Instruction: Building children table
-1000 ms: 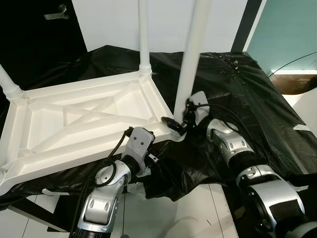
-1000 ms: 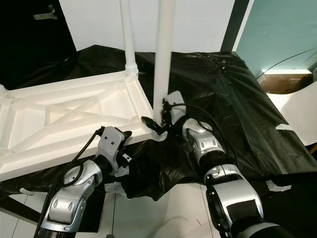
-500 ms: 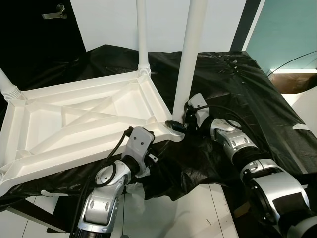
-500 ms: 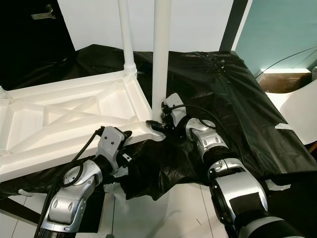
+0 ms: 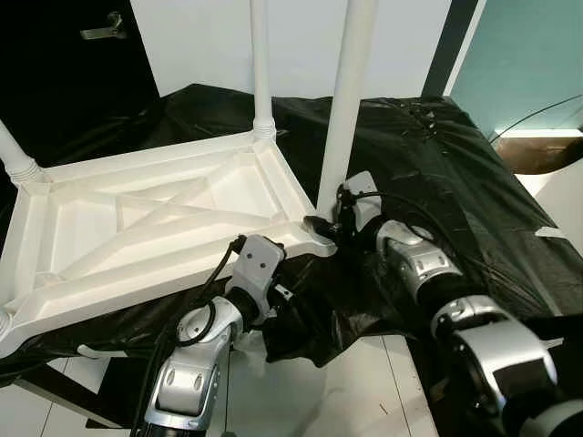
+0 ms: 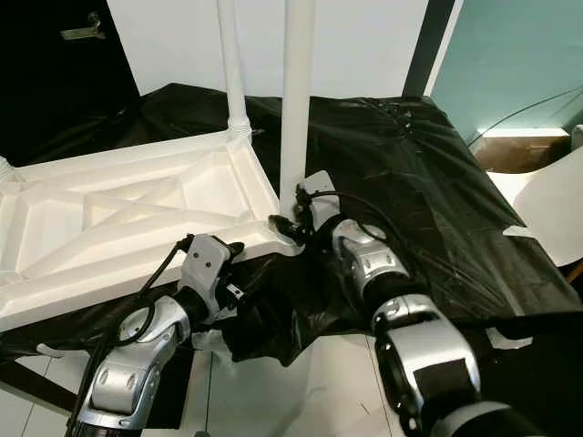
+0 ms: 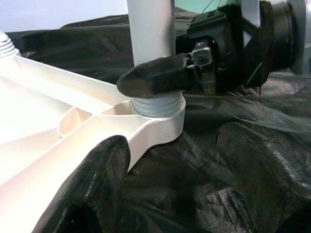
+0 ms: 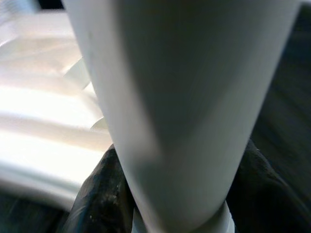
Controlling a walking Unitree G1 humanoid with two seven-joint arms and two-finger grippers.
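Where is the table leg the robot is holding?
The table leg stands upright in the near right corner socket of the upside-down white tabletop, on the black sheet. The right gripper clasps its base.

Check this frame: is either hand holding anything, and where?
The right hand grips the white table leg just above its threaded base at the tabletop's corner socket. The left hand is open, holding nothing.

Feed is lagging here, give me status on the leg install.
Right pincer clamped around near table leg at its corner socket. Left pincer open, straddling tabletop edge below that corner. Far leg seated upright. Nothing obstructing.
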